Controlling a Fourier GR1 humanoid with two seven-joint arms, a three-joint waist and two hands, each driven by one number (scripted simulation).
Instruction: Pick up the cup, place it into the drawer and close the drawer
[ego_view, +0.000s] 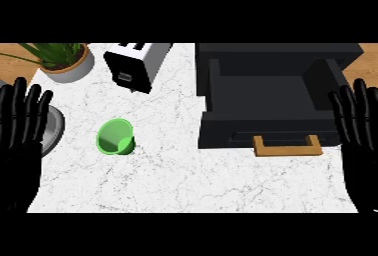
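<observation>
the cup (116, 137) is a bright green thing standing upright on the white marble counter (184, 185), its round mouth turned up toward the view so the paler inside wall and a darker shaded hollow show — smooth, plain, with no handle to be seen. it stands left of centre, well apart from both hands and from the drawer (269, 107), which stands open at the right: a dark charcoal box with flat matte walls, a deep square well, and a wooden handle (287, 146), tan and squared like a bracket, on its front face. the counter is pale stone with thin grey veins running through it. behind the cup, near the back edge, stands a toaster (138, 64) with a white top and black sides, boxy and set at an angle; left of it sits a potted plant (65, 60) in a rounded grey pot with long green leaves. a grey curved rim (53, 131) shows at the far left edge. the left hand (22, 130) rests at the left edge, black, fingers straight and spread, holding nothing; the right hand (358, 130) rests likewise at the right edge — fingers up and straight, empty.
</observation>
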